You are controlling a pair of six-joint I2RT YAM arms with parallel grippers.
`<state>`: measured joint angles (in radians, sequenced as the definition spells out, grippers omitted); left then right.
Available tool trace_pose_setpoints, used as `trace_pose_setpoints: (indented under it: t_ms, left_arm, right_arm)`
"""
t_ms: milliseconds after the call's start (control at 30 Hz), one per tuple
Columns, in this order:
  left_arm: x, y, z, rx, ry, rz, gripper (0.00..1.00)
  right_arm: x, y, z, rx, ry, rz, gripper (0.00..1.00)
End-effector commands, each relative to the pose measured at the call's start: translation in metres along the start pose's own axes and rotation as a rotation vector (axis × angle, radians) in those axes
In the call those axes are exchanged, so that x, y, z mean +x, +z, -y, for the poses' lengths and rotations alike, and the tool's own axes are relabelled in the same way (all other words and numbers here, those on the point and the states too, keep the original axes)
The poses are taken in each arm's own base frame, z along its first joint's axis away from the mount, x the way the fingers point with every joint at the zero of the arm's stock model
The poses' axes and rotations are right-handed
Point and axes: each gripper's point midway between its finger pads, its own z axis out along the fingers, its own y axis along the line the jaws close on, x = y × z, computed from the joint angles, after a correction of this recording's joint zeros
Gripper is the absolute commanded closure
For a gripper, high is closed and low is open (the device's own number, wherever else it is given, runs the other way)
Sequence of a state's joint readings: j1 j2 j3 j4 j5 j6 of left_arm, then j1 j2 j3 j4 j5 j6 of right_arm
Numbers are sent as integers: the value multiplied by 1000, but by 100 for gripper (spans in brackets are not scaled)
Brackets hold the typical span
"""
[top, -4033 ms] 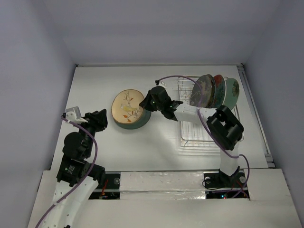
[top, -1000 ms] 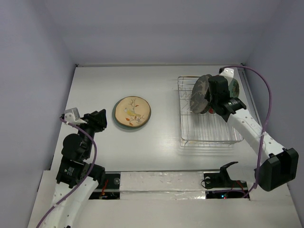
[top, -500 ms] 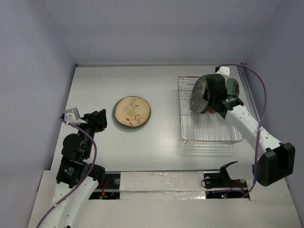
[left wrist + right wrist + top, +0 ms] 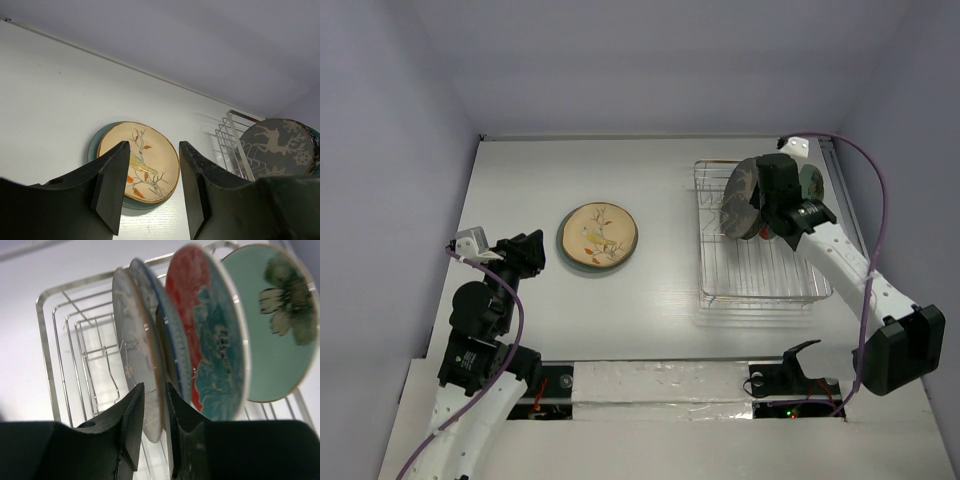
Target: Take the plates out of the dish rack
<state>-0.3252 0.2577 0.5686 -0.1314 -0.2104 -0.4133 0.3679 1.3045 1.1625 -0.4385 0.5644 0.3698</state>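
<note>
Plates [image 4: 210, 340] crowd behind deer plate [image 4: 131, 340] nipped by right claw [image 4: 154, 390]; left claw [image 4: 152, 150] gapes wide.

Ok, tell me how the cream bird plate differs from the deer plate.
The cream plate lies flat, outside the dish rack; the deer plate stands on edge in it. The cream plate shows a bird on a branch; the deer plate is dark with a white deer. Both are round.

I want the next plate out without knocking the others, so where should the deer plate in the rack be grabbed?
Pinch the deer plate by its top rim from above, one finger on each face. It stands on edge in the rack, first in its row, so that rim is free, while other plates crowd behind it.
</note>
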Motion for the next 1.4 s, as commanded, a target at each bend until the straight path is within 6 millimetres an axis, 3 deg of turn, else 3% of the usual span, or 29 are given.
trace_pose_setpoints:
  t_ms: [0, 200, 533, 767, 1033, 1133, 1267, 1367]
  left_arm:
    - [-9, 3, 4, 16, -8, 37, 59]
    - [-9, 2, 4, 17, -10, 40, 59]
    - [-10, 2, 5, 19, -9, 42, 59]
    - [-10, 1, 4, 19, -9, 42, 59]
    - [-10, 2, 4, 19, -9, 42, 59]
    - [-10, 1, 4, 19, -10, 44, 59]
    - [-10, 1, 5, 19, -8, 44, 59]
    - [-11, 1, 5, 21, -10, 46, 59]
  right_arm:
    - [-27, -15, 17, 47, 22, 75, 72]
    - [-12, -1, 16, 73, -2, 41, 73]
    - [-14, 1, 9, 49, -14, 33, 78]
    - [1, 19, 6, 84, -38, -8, 62]
    - [16, 44, 6, 108, -62, -35, 62]
    - [15, 49, 7, 126, -89, -34, 64]
    - [-6, 40, 11, 146, -97, 5, 88]
    - [-33, 25, 10, 119, -81, 57, 99]
